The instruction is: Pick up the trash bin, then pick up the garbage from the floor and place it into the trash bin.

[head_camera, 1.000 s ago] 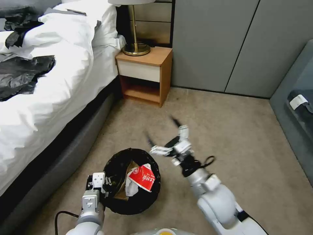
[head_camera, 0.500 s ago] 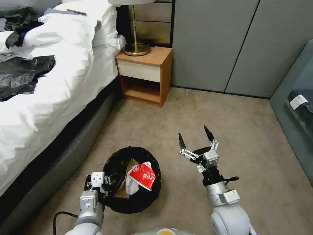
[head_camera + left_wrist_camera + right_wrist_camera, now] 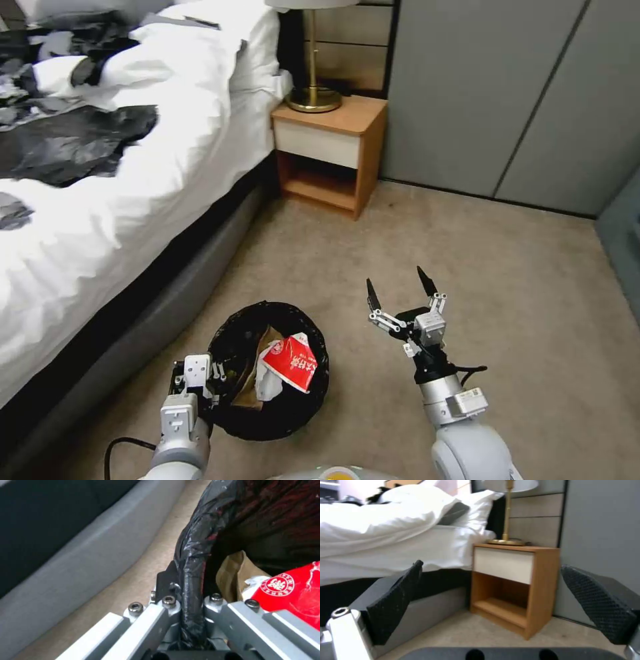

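The trash bin [image 3: 270, 373] sits low and left of centre in the head view, on the carpet beside the bed [image 3: 100, 200]. The left gripper [image 3: 200, 383] is clamped on its black-lined rim at the bin's left edge; the left wrist view shows the liner pinched between the fingers [image 3: 160, 620]. Inside lie a red-and-white packet [image 3: 291, 361], a white tissue [image 3: 265, 387] and a brown paper bag [image 3: 257, 373]. The right gripper [image 3: 399, 293] hovers right of the bin, fingers spread apart, empty.
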Motion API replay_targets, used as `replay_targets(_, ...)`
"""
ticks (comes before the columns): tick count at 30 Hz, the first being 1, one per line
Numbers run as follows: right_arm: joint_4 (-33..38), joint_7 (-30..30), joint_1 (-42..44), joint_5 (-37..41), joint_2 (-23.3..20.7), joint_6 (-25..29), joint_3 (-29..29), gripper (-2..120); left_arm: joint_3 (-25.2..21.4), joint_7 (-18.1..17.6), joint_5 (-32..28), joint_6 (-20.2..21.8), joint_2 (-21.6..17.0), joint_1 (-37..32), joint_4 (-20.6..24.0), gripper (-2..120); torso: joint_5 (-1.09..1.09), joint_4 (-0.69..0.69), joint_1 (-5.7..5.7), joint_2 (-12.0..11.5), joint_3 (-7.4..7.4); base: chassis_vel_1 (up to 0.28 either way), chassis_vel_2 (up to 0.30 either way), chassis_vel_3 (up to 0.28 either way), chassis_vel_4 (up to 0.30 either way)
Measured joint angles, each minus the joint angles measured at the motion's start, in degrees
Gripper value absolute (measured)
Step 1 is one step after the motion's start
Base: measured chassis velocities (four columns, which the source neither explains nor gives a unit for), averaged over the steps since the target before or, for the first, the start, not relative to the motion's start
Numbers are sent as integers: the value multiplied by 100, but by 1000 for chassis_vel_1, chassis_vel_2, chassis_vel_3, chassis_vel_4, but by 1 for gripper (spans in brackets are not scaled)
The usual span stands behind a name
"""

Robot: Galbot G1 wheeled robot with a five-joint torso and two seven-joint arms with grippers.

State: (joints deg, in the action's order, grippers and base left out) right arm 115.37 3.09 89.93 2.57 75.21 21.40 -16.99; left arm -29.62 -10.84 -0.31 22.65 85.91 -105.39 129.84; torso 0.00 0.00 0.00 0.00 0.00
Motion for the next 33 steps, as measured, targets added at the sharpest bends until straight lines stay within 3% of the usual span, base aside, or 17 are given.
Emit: replay_targets(33, 83, -20, -151, -24, -157, -247, 25, 100, 40, -19, 57, 61, 27, -43, 131, 0, -1, 0, 0, 0, 0, 120, 118, 122, 123)
